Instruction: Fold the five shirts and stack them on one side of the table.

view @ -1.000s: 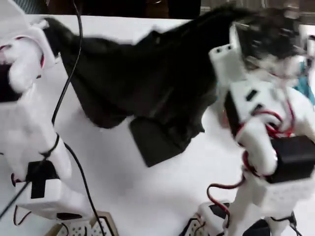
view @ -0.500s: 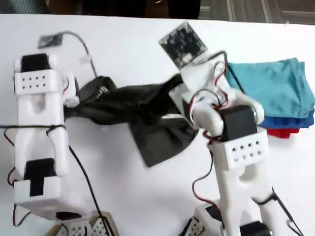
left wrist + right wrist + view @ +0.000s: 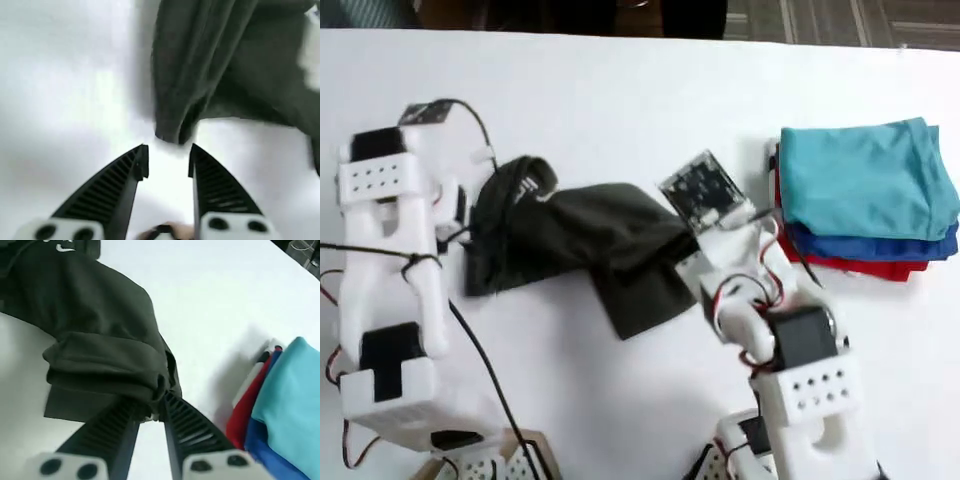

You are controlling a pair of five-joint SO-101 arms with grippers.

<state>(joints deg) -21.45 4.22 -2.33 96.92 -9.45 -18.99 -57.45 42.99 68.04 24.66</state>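
Dark shirt (image 3: 590,240) lies bunched mid-worktop (image 3: 620,90) before me; folded teal shirt (image 3: 860,175), blue shirt (image 3: 910,245), red shirt (image 3: 880,268) stacked at three o'clock.

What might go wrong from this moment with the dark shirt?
1. The dark shirt lies bunched and creased, not flat, so a fold made now would likely come out lumpy.
2. The left gripper is open with the cloth edge just past its tips; closing there may catch nothing.
3. The right gripper, seemingly pinching a fold, sits close to the folded stack; a pull that way might nudge it.
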